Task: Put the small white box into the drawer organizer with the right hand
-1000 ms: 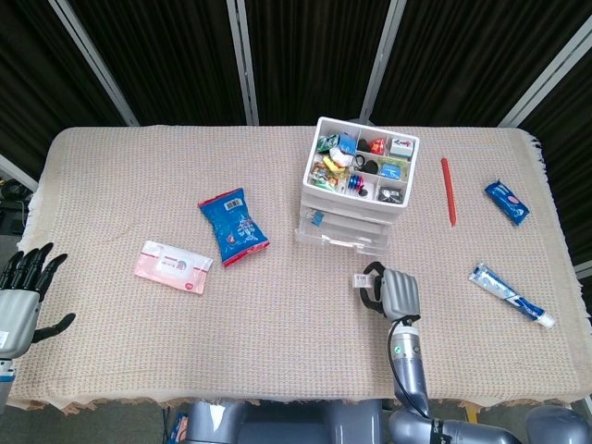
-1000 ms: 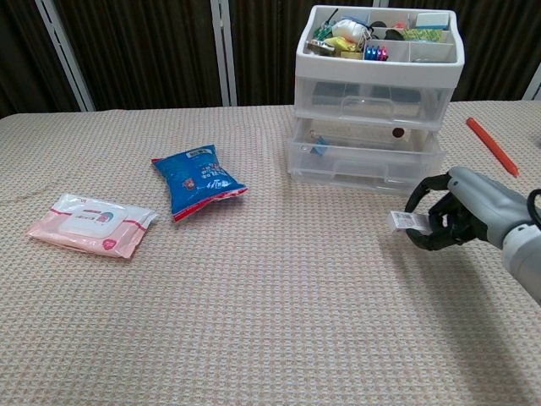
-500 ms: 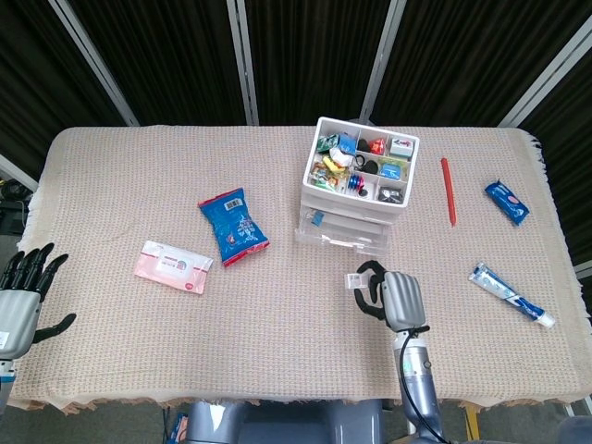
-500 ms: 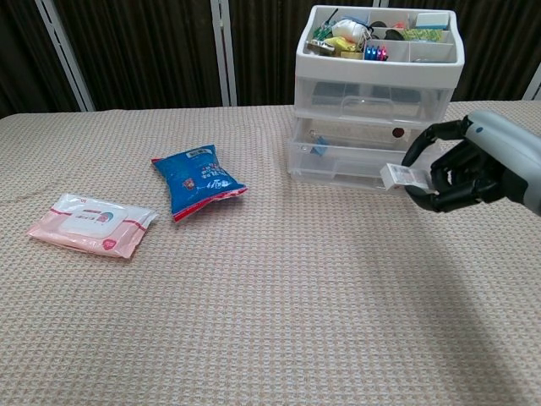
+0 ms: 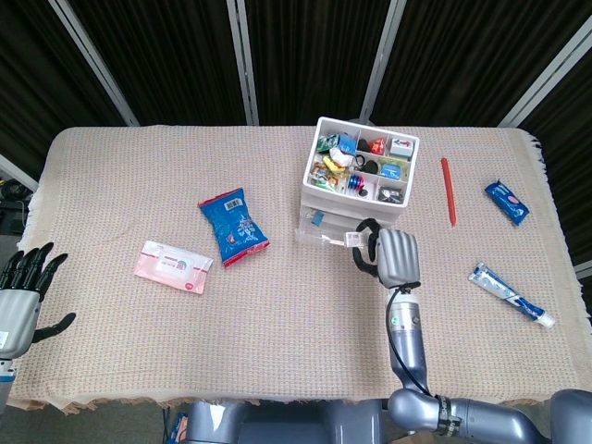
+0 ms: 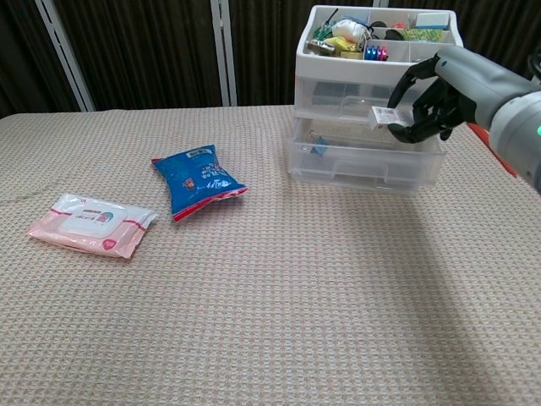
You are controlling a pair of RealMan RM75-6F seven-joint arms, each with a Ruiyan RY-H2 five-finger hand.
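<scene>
**Right hand holds the small box up in front of the drawer unit**

The small white box point(image 6: 385, 116) is only partly visible: the dark fingers point(image 6: 420, 112) of the right hand point(image 5: 388, 256) cover its far end, and the printing on its label is too small to read. It is a flat white rectangular piece with dark marks on its face, pinched in that hand's fingertips and lifted off the cloth, level with the drawers of the clear plastic drawer organizer point(image 6: 372, 144). Whether it touches the drawer front cannot be told. The chest view cuts off the right forearm at the frame's right edge.

The organizer stands near the far edge of the beige woven tablecloth point(image 5: 139, 305), its white top tray crowded with small coloured items too tiny to name.

The left hand point(image 5: 20, 294) sits off the near left corner, fingers spread and holding nothing; it appears in the head view only, partly cropped.

On the left half lie a blue snack packet point(image 5: 233, 226) and a pink wet-wipes pack point(image 5: 173, 266), apart from each other.
</scene>
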